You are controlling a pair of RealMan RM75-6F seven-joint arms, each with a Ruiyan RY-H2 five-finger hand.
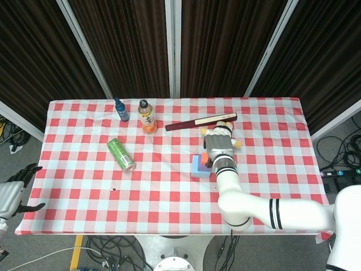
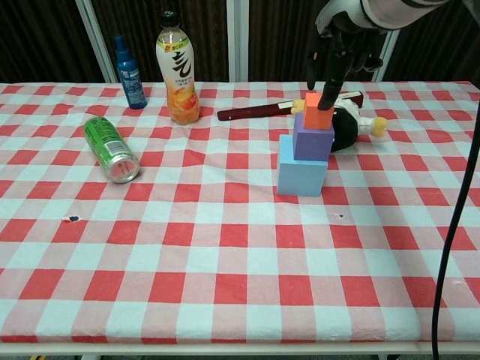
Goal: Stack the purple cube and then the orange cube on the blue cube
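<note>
The right hand (image 2: 339, 34) hangs just above the orange cube (image 2: 318, 111), one finger reaching down beside it; I cannot tell whether it is holding the cube. The orange cube sits on the purple cube (image 2: 313, 140), itself on the blue cube (image 2: 301, 174). The stack looks complete; only withdrawing remains. The left hand (image 1: 12, 189) idles off the surface (image 2: 225, 247), well away from the blue cube, fingers apart, empty.

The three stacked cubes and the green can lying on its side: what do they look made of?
The blue cube, purple cube and orange cube look like matte foam or painted wood: flat colour, no glare, and the pictures cannot settle which. The green can looks like thin metal: its bare silvery end rim catches the light.
</note>
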